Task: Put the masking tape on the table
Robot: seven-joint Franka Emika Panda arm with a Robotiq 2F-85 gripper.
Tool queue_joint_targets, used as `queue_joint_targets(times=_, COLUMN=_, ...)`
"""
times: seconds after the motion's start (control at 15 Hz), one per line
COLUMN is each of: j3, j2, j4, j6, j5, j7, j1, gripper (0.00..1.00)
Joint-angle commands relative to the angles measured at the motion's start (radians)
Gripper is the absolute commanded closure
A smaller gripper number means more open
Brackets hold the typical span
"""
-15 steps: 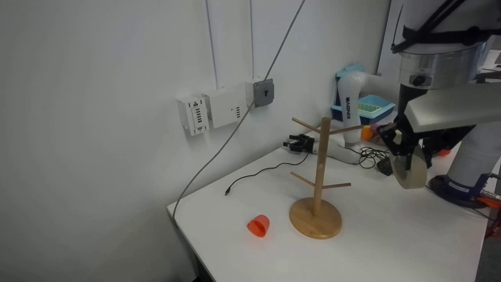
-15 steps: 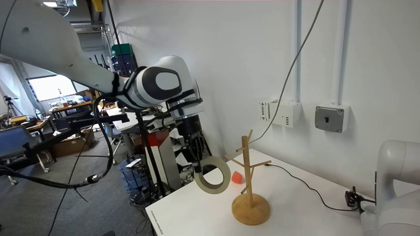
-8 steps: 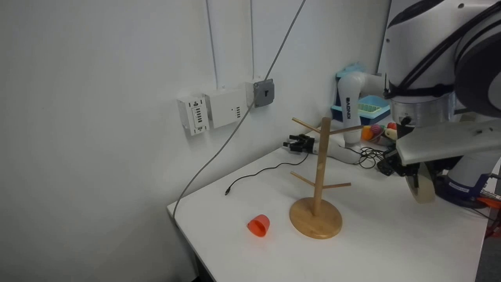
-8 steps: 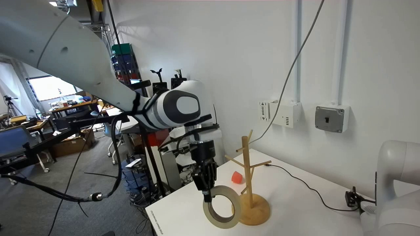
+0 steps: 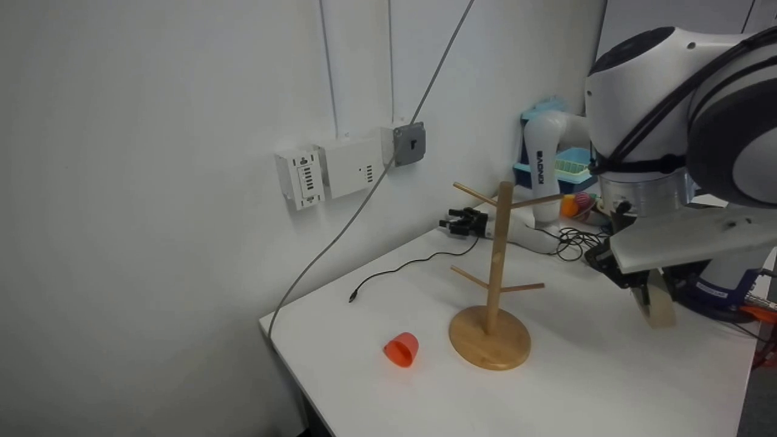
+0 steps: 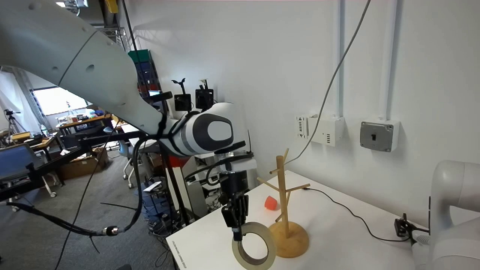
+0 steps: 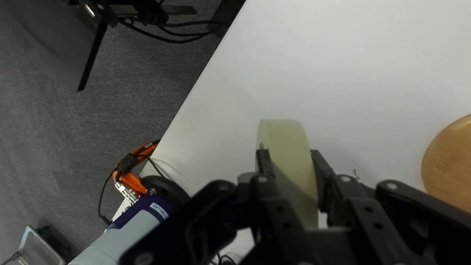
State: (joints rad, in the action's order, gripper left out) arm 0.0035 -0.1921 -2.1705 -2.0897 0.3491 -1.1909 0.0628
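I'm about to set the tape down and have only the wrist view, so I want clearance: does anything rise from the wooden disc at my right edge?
Observer: Yes. Both exterior views show a wooden post with side pegs standing on that disc.
Operator: And the masking tape: does its hole show from out there?
Observer: It does. In an exterior view the roll is held on edge, not flat, with its wide centre hole facing the camera.
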Motion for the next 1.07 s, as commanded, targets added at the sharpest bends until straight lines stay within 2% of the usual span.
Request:
queue_joint_targets(times=0.0, j3=-0.001, j2=0.064, j4=-0.07, j6=-0.049, j5=0.009, j7=0.031, j1=0.015, gripper=0.93)
queue_joint_targets(times=0.4, j3=0.011, j2=0.101, j4=-0.145, j6=-0.101, j5=0.01, j7=0.074, j1=0.02, gripper=0.93)
queue_joint_targets(times=0.53, j3=0.007, j2=0.108, j4=-0.158, j6=-0.113, j5=0.047, j7=0.062, j1=0.024, gripper=0.93)
queue_joint_targets(times=0.6, j3=0.01, j2=0.062, j4=-0.117, j6=-0.089, j5=0.01, j7=0.052, j1=0.022, gripper=0.71)
queue_joint_targets(times=0.87, j3=0.011, j2=0.075, j4=-0.131, j6=-0.094, j5=0.023, j7=0.052, j1=0.021, gripper=0.71)
queue_joint_targets(times=0.93, j3=0.011, j2=0.076, j4=-0.132, j6=-0.094, j5=0.023, j7=0.052, j1=0.021, gripper=0.93)
queue_joint_targets(times=1.0, j3=0.01, j2=0.075, j4=-0.135, j6=-0.11, j5=0.033, j7=0.039, j1=0.022, gripper=0.93)
